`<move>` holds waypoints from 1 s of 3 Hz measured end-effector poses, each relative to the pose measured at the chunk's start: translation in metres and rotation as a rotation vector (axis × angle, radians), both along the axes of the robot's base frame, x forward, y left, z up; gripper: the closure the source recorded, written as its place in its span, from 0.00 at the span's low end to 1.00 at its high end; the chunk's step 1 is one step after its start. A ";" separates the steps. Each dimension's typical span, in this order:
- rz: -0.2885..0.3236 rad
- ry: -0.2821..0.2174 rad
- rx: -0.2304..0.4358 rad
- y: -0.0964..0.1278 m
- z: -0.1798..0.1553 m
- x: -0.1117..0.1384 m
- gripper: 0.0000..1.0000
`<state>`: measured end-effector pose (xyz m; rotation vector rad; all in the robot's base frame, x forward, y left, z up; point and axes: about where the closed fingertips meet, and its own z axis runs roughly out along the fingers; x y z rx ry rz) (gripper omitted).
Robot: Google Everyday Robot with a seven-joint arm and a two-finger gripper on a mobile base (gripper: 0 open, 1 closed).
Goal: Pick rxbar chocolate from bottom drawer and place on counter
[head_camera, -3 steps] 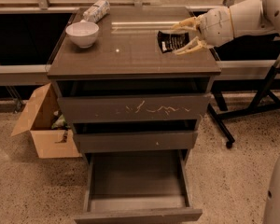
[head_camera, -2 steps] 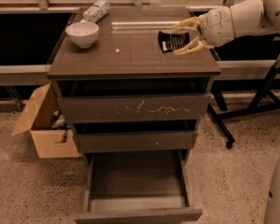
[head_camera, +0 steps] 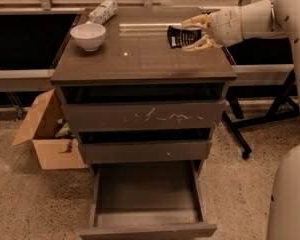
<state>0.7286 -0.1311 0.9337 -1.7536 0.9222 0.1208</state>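
the drawer cabinet (head_camera: pixel 145 151) stands on a speckled floor (head_camera: pixel 30 204), filling the middle of the view. the robot's white arm (head_camera: pixel 255 16) reaches in from the upper right, past the right edge of the cabinet top. the counter (head_camera: pixel 140 59), the glossy grey-brown slab on top, shows a pale reflected streak near its back edge. the bottom drawer (head_camera: pixel 147 194) is pulled out toward the camera, its grey box interior bare. above it sit a plain middle front and the top drawer front (head_camera: pixel 140 118), marked with white scratches across its centre. a cardboard box (head_camera: pixel 47 139) rests on the floor just beside the cabinet's left side, flaps open, with something greenish inside that is too small to make out.

a white bowl (head_camera: pixel 88 35) stands upright near the counter's back-left corner. a whitish patterned packet (head_camera: pixel 102 11) lies just behind it, at the back edge. the gripper (head_camera: pixel 186 35) hovers over the counter near the right edge, toward the back-right corner, its pale fingers (head_camera: pixel 195 20) pointing left. the fingers are clamped on the rxbar chocolate (head_camera: pixel 176 38), one above and one below. the black wrapper is tilted, its lettering facing the camera. whether its lower edge touches the counter cannot be told.
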 end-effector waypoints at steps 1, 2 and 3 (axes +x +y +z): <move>-0.126 -0.023 0.039 -0.016 -0.003 0.046 1.00; -0.206 -0.030 0.068 -0.027 -0.004 0.074 1.00; -0.287 -0.004 0.128 -0.038 -0.014 0.102 0.97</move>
